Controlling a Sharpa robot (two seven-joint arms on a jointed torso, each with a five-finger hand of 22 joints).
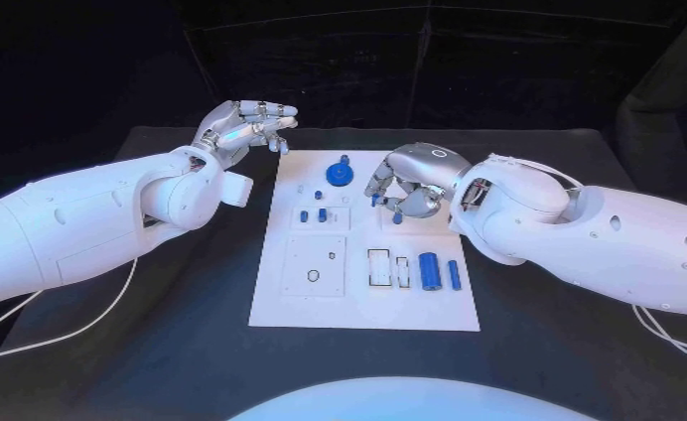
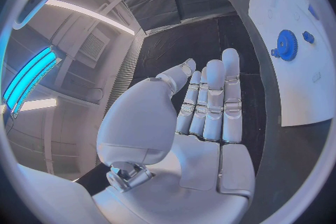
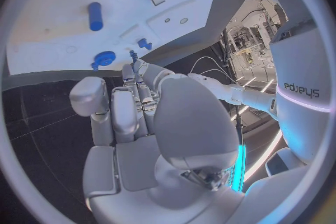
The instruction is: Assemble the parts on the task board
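Note:
The white task board (image 1: 358, 287) lies mid-table. On it are a blue gear (image 1: 340, 175), two small blue pegs (image 1: 304, 214) standing in a raised block, and two blue cylinders (image 1: 428, 271) lying near its right edge. My right hand (image 1: 404, 186) hangs over the board's upper right with its fingers curled down. It pinches a small blue peg (image 1: 378, 200) at its fingertips; the peg (image 3: 133, 55) also shows in the right wrist view, close to the gear (image 3: 103, 59). My left hand (image 1: 252, 126) is raised beside the board's far left corner. Its fingers (image 2: 210, 101) are straight and hold nothing.
Another small blue piece (image 1: 397, 216) sits on the board just below my right hand. Rectangular recesses (image 1: 314, 265) and slots (image 1: 379, 267) mark the board's near half. Black tabletop (image 1: 158, 342) surrounds the board.

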